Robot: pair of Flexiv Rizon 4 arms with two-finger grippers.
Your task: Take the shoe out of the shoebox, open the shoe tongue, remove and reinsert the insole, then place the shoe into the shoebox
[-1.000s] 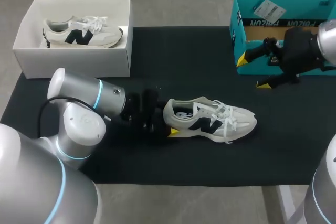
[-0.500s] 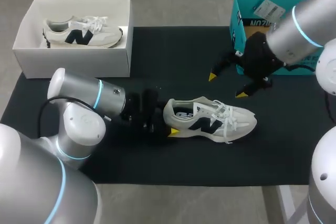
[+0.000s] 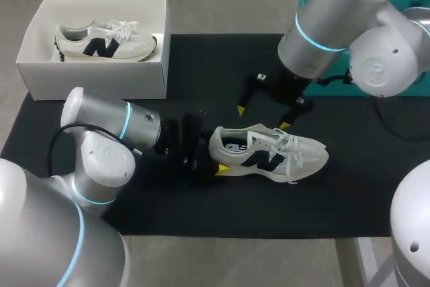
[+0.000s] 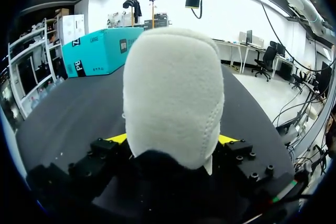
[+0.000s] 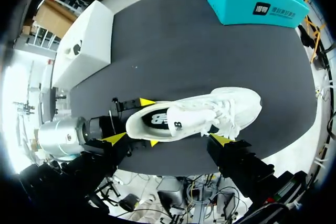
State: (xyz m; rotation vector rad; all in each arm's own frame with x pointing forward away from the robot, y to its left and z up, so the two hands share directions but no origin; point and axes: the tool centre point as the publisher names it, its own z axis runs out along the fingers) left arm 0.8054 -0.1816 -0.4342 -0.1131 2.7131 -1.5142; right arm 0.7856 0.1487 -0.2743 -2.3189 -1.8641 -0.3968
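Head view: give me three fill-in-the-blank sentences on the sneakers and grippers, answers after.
The left gripper is shut on the ____ of the white sneaker with a black logo on the black mat. A second white sneaker lies in the ____ cardboard shoebox. The right gripper hangs above the sneaker on the mat with its fingers ____.
Missing words: heel, white, open.
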